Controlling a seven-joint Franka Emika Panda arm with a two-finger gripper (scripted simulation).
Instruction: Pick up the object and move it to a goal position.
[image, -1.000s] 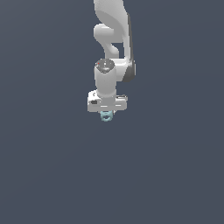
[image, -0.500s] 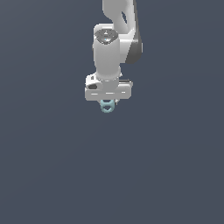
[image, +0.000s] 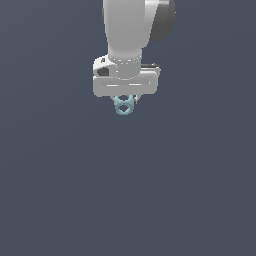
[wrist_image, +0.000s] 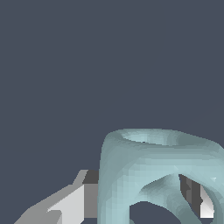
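arm: vertical, pointing down | end effector (image: 125, 102): apparently clamped (fingers mostly hidden)

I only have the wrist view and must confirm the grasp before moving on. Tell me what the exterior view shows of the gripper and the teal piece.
Observer: The teal piece hangs just below the white gripper, pinched at its top; most of it sticks out underneath.
Operator: Say whether anything lies under it.
Observer: Nothing shows below it in the exterior view, only the plain dark background.
Operator: Describe how the arm stands.
Observer: The arm comes down from the top of the exterior view, and the gripper's wide body points straight down.
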